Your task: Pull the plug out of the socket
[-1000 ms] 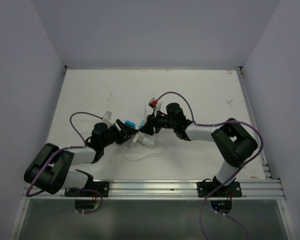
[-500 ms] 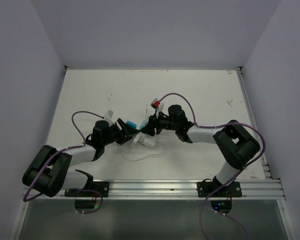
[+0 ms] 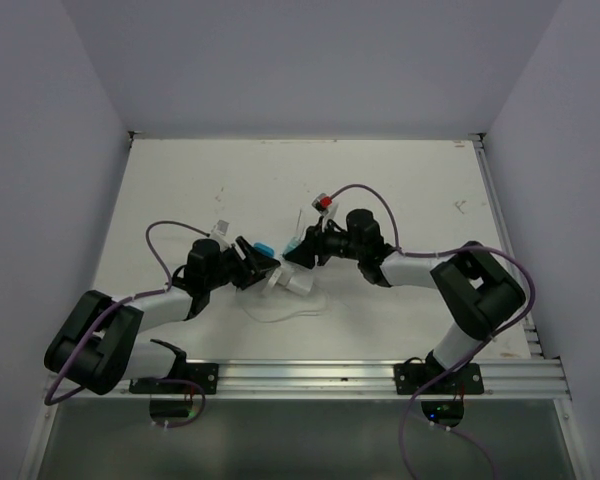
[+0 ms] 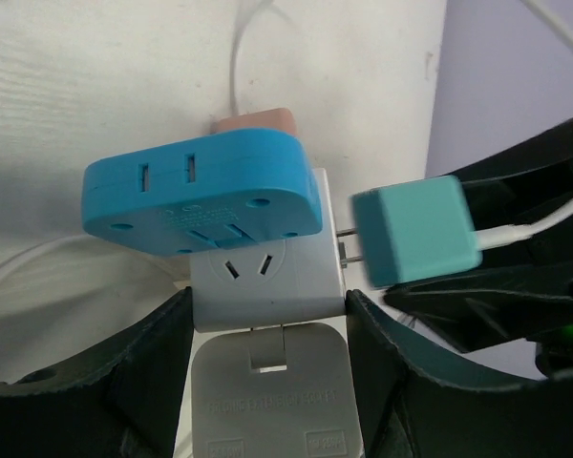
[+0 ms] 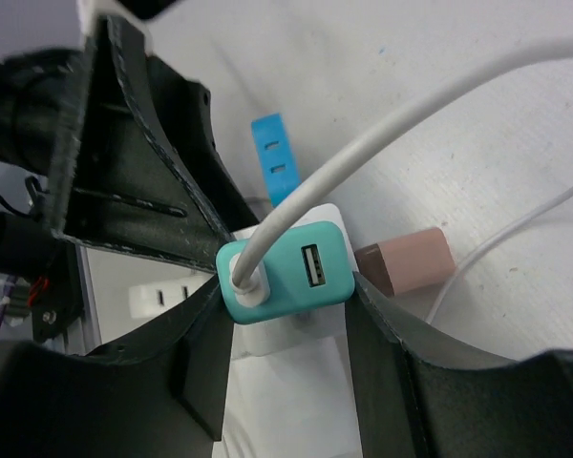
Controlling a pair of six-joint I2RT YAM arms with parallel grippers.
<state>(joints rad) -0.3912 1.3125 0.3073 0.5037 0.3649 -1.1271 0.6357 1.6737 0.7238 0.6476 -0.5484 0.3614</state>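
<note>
right fingers (image 5: 202,367) around teal plug (image 5: 288,274)

Right gripper (image 3: 298,248), clamped on teal plug (image 4: 415,245), draws back rightward from white socket block (image 4: 267,277); plug prongs (image 4: 345,244) now exposed, nearly out.

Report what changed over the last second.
The right hand, gripping the teal plug, drew back toward the right of the top view, pulling the plug away from the socket block; its prongs now show in the gap. The left hand stayed clamped on the socket block, which barely moved. The blue adapter is still on it.
</note>
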